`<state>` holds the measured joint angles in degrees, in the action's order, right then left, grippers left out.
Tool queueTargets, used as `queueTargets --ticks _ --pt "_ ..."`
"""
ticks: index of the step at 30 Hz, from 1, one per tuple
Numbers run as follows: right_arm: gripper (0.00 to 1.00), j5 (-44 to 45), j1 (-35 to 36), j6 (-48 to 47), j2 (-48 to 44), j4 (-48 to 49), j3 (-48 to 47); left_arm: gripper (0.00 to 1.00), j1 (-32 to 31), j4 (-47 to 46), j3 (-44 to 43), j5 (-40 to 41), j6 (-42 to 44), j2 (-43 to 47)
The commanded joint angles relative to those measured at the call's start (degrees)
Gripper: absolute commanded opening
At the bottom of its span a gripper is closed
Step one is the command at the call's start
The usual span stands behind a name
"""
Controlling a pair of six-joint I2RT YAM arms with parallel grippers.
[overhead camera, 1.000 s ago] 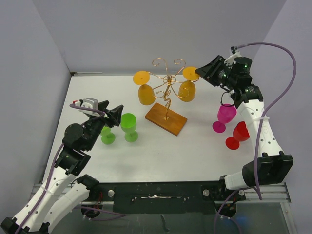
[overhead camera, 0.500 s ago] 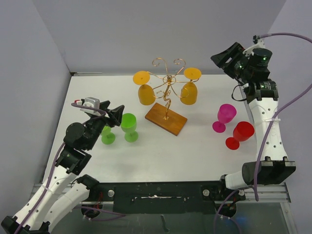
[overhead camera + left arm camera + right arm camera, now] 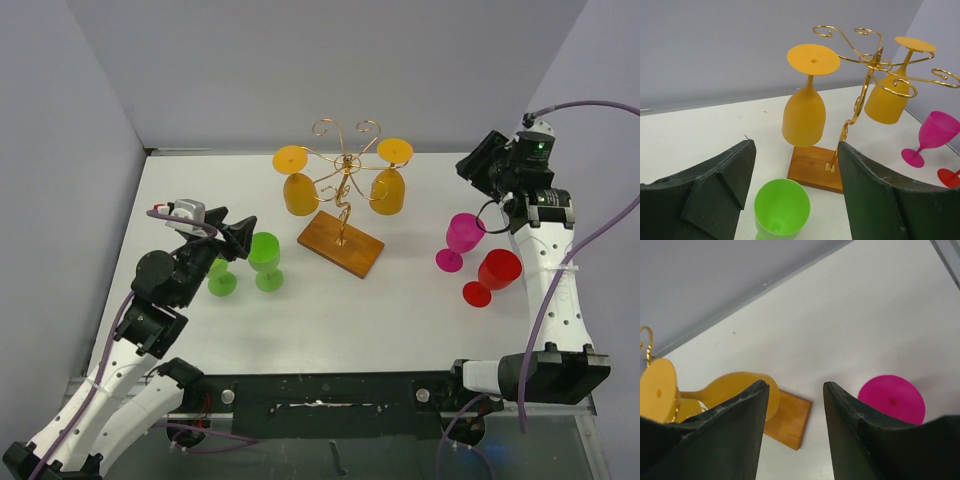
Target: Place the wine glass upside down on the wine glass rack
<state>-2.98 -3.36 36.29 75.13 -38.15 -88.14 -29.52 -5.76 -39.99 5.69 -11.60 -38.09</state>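
Observation:
The gold wire rack (image 3: 344, 165) stands on its brown wooden base (image 3: 341, 243) mid-table, with two orange glasses (image 3: 298, 190) (image 3: 385, 187) hanging upside down on it. It also shows in the left wrist view (image 3: 871, 65). My left gripper (image 3: 232, 236) is open and empty, just left of an upright green glass (image 3: 265, 258), which sits between its fingers in the left wrist view (image 3: 779, 208). A second green glass (image 3: 221, 278) stands beside it. My right gripper (image 3: 473, 162) is open and empty, raised above a magenta glass (image 3: 460, 240) (image 3: 892, 398).
A red glass (image 3: 490, 277) stands upright near the right arm, just right of the magenta one. Grey walls close the table at the back and both sides. The arm bases and a black rail line the near edge.
My right gripper has pulled back from the rack's right orange glass, swinging up and right, then lowering over the magenta glass. The left arm has barely moved.

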Motion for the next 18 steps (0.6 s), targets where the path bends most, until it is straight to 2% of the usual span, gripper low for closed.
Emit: queueTargets --ticks 1,9,12,18 --pt "0.46 -1.7 -0.1 -6.8 -3.9 -4.4 3.2 0.64 0.3 -2.0 -0.5 -0.2 0.0 0.0" --pt "0.43 -3.2 2.3 -12.4 -7.3 -8.3 10.6 0.64 0.6 -3.6 0.4 -2.7 0.3 -0.3" --pt "0.43 1.5 4.8 -13.1 -5.3 -9.4 10.0 0.64 1.0 -5.0 1.1 -4.9 0.1 -0.2" --pt "0.41 8.8 5.0 -13.3 -0.7 -8.6 10.9 0.64 1.1 -4.9 1.1 -4.7 0.0 -0.6"
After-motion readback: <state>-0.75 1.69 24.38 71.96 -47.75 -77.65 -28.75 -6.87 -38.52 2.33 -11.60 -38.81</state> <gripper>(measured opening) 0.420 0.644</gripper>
